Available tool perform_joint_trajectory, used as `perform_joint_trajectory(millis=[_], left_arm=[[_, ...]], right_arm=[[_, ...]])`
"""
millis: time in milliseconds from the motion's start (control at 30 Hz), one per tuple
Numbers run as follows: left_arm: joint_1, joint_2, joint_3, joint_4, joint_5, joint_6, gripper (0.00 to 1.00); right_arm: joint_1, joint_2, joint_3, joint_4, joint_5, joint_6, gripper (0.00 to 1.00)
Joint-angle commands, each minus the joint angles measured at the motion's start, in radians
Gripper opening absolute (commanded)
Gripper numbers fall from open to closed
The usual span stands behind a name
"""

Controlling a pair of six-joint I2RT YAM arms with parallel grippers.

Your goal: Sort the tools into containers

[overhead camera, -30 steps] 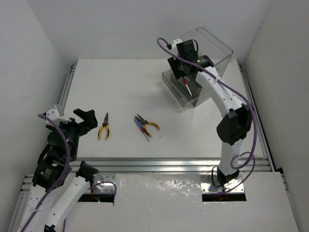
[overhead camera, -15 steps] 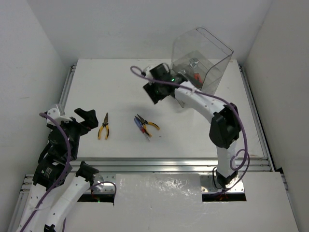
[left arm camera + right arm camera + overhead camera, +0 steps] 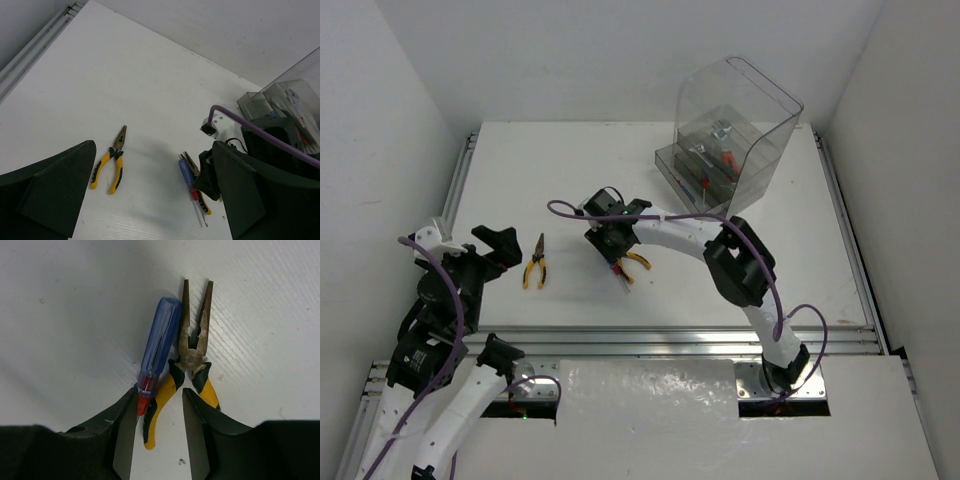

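A blue-handled screwdriver [image 3: 160, 340] lies against yellow-handled pliers [image 3: 192, 360] at the table's middle. My right gripper [image 3: 160, 405] is open just above them, its jaws either side of the screwdriver's red collar and one plier handle; it also shows in the top view [image 3: 610, 240]. A second pair of yellow pliers [image 3: 535, 262] lies to the left. My left gripper [image 3: 490, 245] is open and empty, left of those pliers [image 3: 114, 159]. The grey trays [image 3: 695, 175] stand under the transparent box [image 3: 740, 110] and hold a red-handled tool [image 3: 705, 183] and silver tools.
Aluminium rails [image 3: 670, 335] run along the table's near edge and both sides. White walls close in the table at the back and sides. My right arm [image 3: 740, 260] stretches across the table's right half.
My right arm has swung from the trays down to the middle of the table, over the blue screwdriver and pliers. The red screwdriver it held now lies in the tray. The left arm has not moved.
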Motion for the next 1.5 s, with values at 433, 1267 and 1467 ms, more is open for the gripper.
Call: perform_joint_trajectory(millis=[433,1267,1467], left_arm=[[0.006,-0.020,-0.010,0.046,0.008,0.015,1.00],[0.006,-0.022,-0.010,0.045,0.005,0.013,1.00],[0.006,-0.020,-0.010,0.045,0.004,0.013,1.00]], right_arm=[[0.039,0.147,0.140,0.014,0.002,0.041,0.35],[-0.253,-0.160,0.317,-0.116,0.204,-0.282,0.08],[-0.385,-0.065,0.453,-0.089,0.290,-0.396,0.35]])
